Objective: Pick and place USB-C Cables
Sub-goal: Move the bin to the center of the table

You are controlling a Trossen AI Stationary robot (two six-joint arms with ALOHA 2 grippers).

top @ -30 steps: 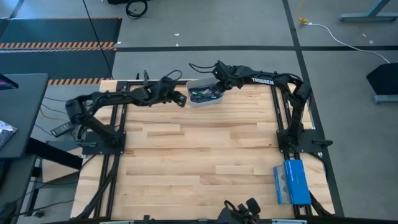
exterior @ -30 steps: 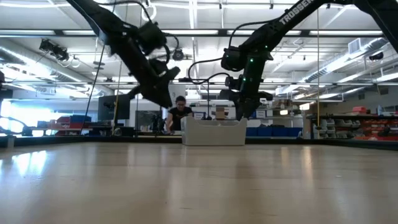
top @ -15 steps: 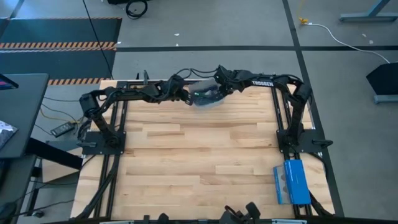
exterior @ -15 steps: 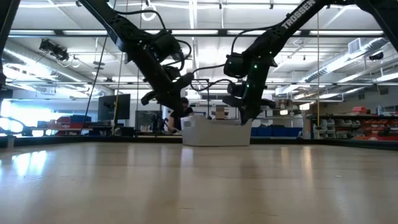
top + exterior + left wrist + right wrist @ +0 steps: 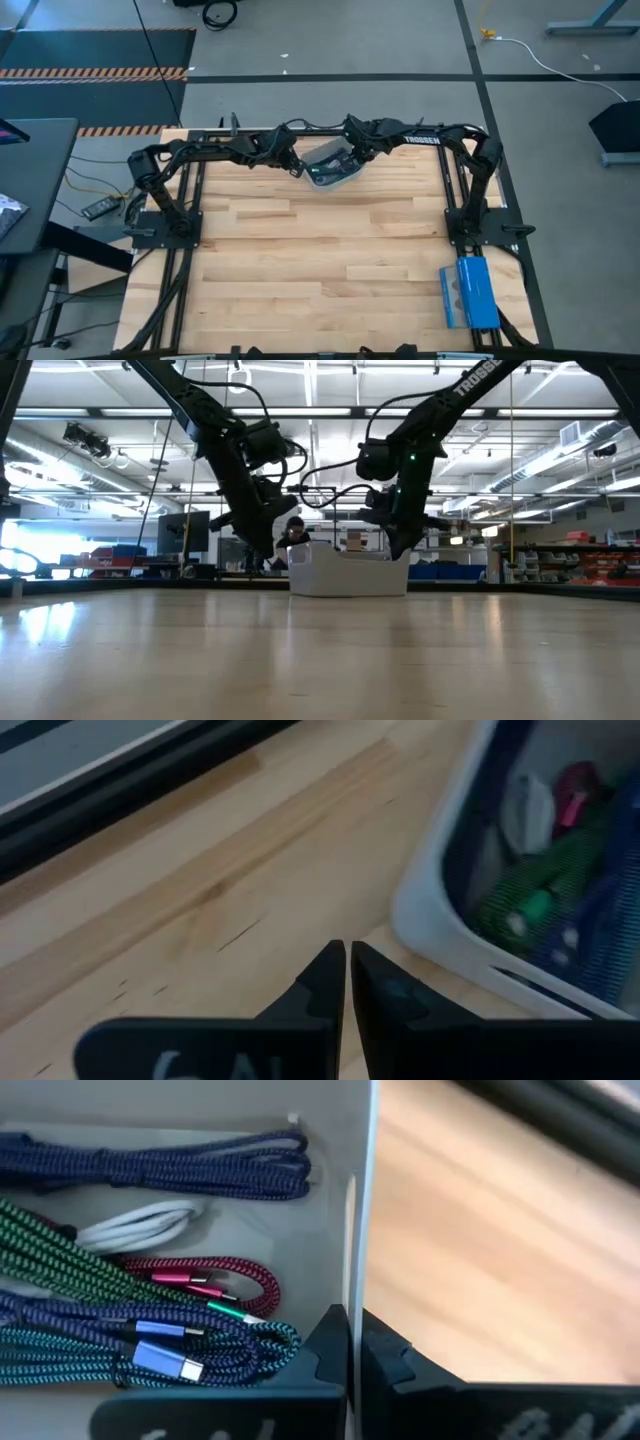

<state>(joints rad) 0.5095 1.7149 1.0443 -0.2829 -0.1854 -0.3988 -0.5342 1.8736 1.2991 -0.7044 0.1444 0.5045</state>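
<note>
upper centre of the high view: right gripper pinching the white bin wall beside braided cables, left gripper pressed together alongside.

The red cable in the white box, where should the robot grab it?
Probably at the rounded loop end of the red cable, coming straight down from above. It lies in the white box, its loop near the wall, touching the blue-and-green tangle. The box walls block a sideways approach.

Cables blurred — bin cut off
</note>
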